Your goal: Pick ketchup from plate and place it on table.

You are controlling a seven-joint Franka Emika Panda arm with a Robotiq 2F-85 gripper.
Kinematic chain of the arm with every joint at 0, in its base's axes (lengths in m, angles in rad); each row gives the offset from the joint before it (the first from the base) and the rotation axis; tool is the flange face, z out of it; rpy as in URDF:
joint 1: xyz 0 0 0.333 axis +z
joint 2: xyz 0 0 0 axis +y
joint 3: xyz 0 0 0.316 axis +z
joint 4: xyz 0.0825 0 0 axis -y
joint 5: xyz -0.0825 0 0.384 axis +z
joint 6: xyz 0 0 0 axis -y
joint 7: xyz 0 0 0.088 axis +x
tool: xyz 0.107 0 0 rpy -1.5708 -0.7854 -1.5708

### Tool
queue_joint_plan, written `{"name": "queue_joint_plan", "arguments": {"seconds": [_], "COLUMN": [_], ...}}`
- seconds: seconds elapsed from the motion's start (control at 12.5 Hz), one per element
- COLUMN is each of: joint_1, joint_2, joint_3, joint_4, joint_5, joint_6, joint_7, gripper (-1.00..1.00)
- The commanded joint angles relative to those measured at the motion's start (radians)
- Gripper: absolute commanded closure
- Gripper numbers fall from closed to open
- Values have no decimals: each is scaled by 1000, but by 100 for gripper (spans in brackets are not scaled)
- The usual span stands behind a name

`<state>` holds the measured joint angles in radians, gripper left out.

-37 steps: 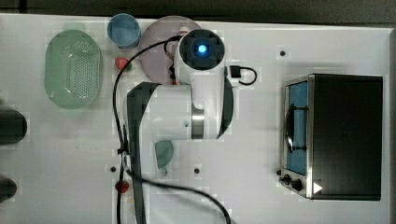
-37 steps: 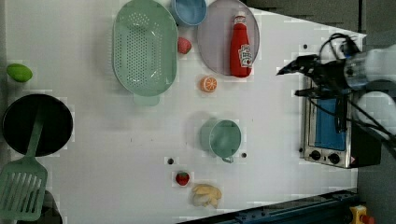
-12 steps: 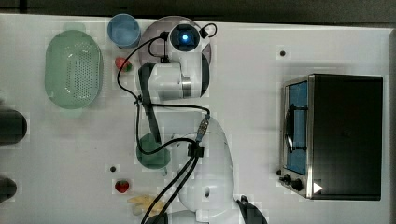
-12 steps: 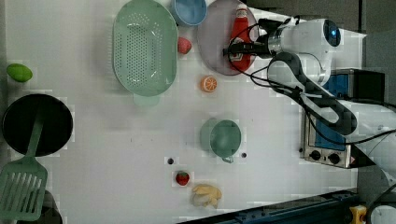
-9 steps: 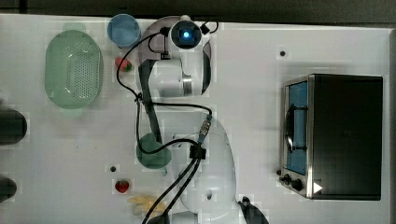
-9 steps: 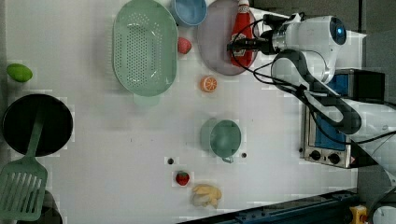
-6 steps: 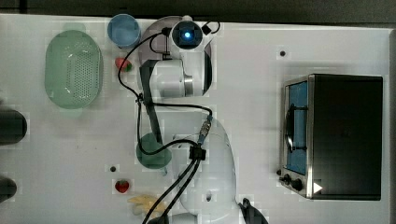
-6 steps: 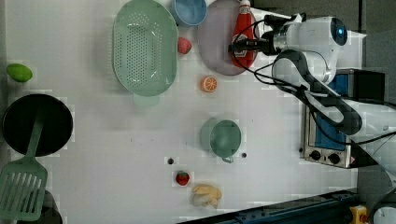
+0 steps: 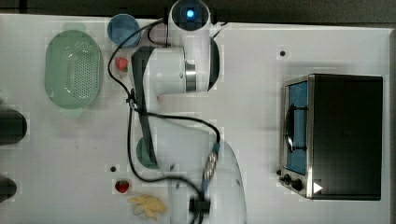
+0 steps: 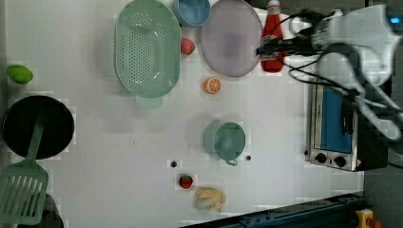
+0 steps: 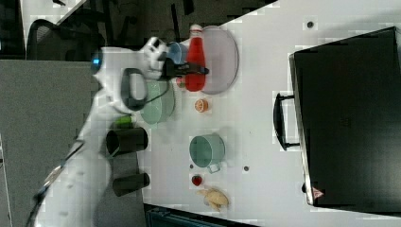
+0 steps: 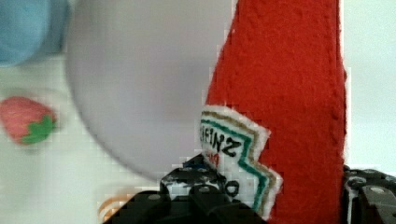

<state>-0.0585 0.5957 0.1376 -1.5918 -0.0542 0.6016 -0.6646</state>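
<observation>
Our hand point(image 10: 272, 46) grips the ketchup point(image 10: 272, 35) beside the plate point(image 10: 231, 38).
In the left view the red, white-capped bottle lies at the plate's three o'clock rim, with bare desk point(image 10: 280, 109) at six o'clock.

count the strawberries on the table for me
2: one strawberry between the colander and the plate, another strawberry beside the banana. The arm may hide others.
</observation>
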Motion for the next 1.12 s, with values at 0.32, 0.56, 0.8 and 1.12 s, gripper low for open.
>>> {"name": "queue_joint_plan", "arguments": {"seconds": [0.32, 0.56, 0.8, 1.12], "joint_1": [-85, -101, -108, -110], "joint_2": [-341, -497, -628, -684], "joint_3": [3, -8, -31, -69], "joint_4": [-135, -329, -515, -754], "joint_5": [37, 70, 74, 74], "joint_6": [-141, -140, -132, 17], "joint_7": [48, 48, 49, 49], "gripper": [-18, -18, -18, -18]}}
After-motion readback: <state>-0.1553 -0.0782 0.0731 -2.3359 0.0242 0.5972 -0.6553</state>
